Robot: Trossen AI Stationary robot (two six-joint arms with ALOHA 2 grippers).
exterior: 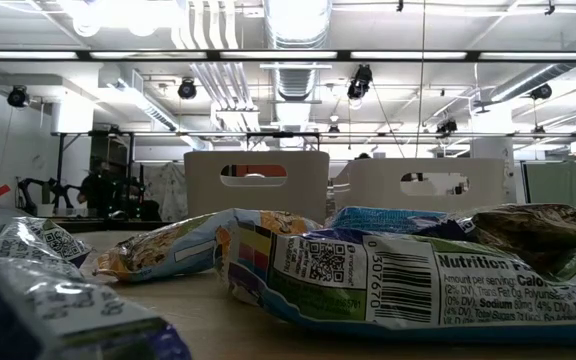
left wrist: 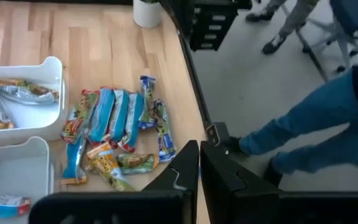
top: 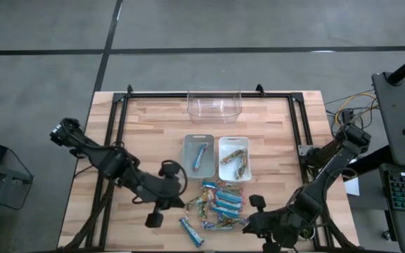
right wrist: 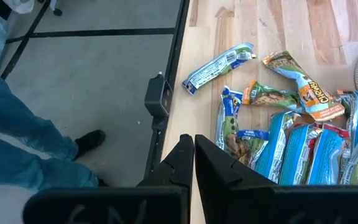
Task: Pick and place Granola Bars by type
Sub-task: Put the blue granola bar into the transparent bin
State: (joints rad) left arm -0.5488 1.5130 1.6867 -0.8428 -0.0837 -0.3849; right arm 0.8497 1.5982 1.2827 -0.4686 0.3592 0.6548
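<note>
Wooden table (top: 153, 133) under a ceiling of pipes and strip lights, grey floor around. Granola bars (top: 220, 202) lie heaped at 6 o'clock on the table, one blue bar (top: 191, 231) loose at 7 o'clock of the heap. Grey bin (top: 197, 156) holds one blue bar, white bin (top: 233, 157) a few tan ones, so sorting by type looks barely begun. Clear bin (top: 214, 102) sits at 12 o'clock. Left gripper (top: 154, 218) and right gripper (top: 252, 223) flank the heap, jaws pressed together, holding nothing. A person's legs (left wrist: 303, 134) stand beside the table.
</note>
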